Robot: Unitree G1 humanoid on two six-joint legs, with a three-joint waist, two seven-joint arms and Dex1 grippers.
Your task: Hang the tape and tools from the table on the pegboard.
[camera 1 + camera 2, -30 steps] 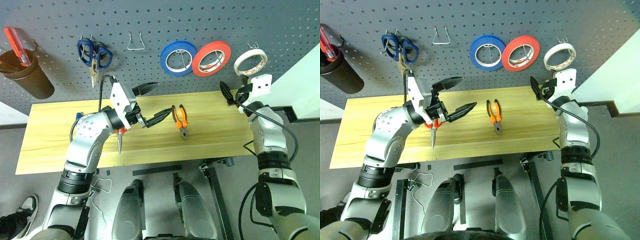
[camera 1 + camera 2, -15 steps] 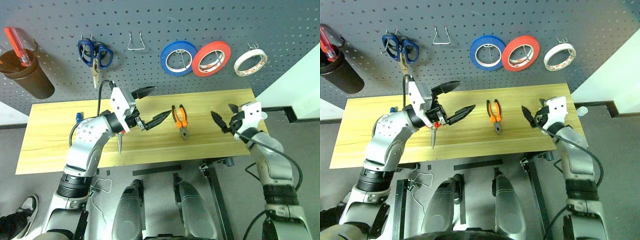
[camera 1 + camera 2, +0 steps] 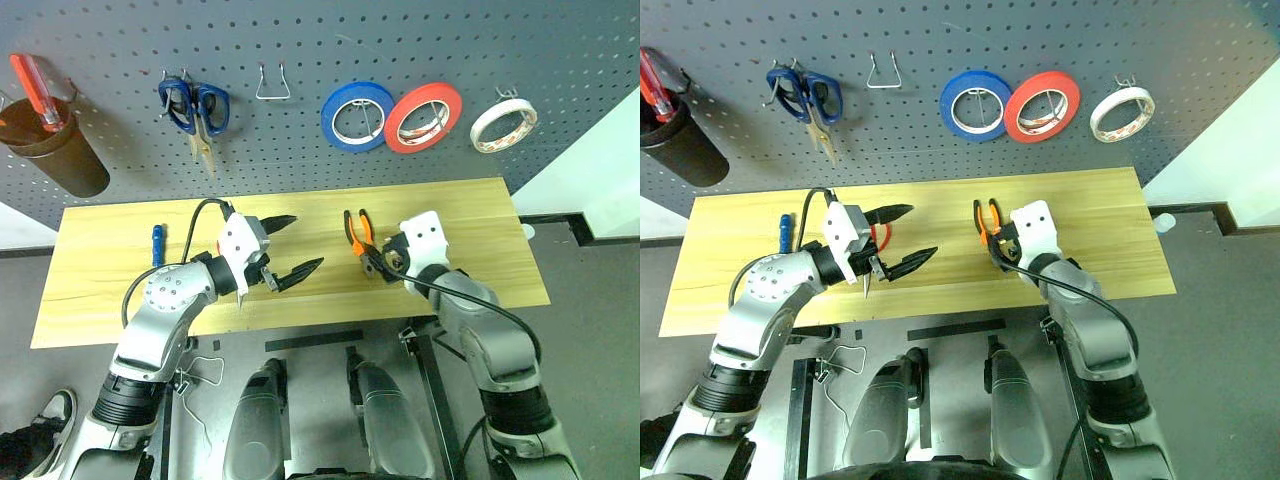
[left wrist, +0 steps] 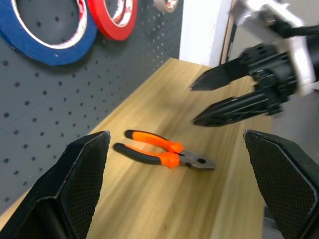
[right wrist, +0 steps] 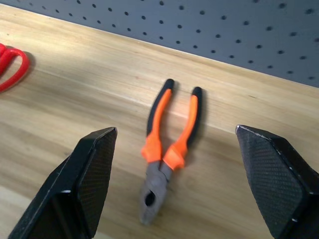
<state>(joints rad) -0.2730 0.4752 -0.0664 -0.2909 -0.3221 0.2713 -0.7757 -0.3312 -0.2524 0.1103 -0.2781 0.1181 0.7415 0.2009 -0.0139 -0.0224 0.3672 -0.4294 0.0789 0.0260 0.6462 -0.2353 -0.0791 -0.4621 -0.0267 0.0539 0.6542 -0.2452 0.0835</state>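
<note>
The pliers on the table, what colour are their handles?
The pliers have orange handles with black along the outer edges, clearest in the right wrist view.

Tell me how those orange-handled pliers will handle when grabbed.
The pliers lie flat, so they shouldn't roll. The handles splay apart and may swing at the pivot. The metal head probably makes them nose-heavy between the right pincer fingers.

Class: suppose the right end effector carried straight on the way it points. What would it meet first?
Probably the pliers: they lie on the table centred between the right end effector's open fingers, though depth is uncertain.
</note>
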